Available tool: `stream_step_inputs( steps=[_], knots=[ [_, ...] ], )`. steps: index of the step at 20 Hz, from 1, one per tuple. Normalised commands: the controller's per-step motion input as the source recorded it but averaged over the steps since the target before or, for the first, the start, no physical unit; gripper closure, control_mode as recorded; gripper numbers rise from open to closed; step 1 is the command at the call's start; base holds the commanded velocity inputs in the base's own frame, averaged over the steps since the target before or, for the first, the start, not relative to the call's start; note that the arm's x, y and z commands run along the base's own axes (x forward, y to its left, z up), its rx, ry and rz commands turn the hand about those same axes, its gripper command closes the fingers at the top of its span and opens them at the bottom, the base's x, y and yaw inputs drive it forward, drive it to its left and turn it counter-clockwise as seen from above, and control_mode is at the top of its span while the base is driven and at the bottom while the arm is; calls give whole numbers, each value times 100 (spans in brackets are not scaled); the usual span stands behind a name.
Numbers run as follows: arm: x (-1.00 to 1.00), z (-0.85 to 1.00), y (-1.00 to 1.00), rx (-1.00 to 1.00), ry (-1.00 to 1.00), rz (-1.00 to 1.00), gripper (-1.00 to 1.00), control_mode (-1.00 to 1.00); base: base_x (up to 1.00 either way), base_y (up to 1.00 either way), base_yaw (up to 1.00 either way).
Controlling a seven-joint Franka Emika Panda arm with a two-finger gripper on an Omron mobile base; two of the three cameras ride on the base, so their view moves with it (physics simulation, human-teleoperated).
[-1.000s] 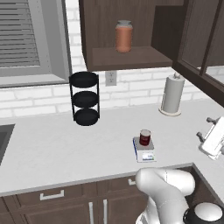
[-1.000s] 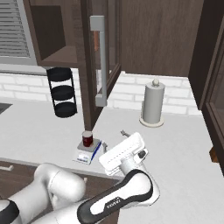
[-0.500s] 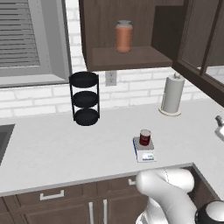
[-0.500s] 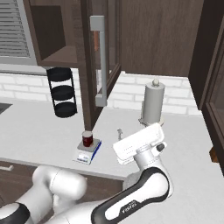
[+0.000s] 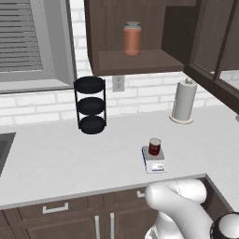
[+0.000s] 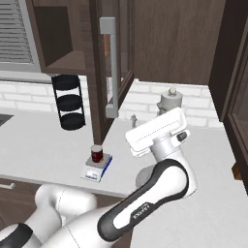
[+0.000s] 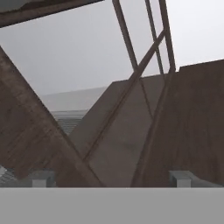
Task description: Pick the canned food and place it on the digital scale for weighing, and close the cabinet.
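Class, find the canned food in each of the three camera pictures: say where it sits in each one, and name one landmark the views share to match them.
Left base view: the canned food stands on the digital scale, right of centre, on the counter.
Right base view: the can is left of centre, on the scale, below the open cabinet door.
Hand view: not in it; dark wood and glass panels.
Shared landmark: the black three-tier rack against the brick wall.

Canned food [image 6: 97,153] stands upright on the digital scale [image 6: 97,169] on the worktop [image 6: 34,145]. Cabinet [image 6: 112,63] door open at 12 o'clock. Paper-towel roll [image 6: 169,102] behind the arm.
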Motion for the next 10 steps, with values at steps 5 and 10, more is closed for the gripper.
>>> stream_step_inputs(
  steps=[5, 10],
  knots=[
    [0, 90, 49, -10, -3, -6, -100, -100, 0, 0, 0],
    [0, 75, 83, -19, -4, -7, -100, -100, 0, 0, 0]
  ],
)
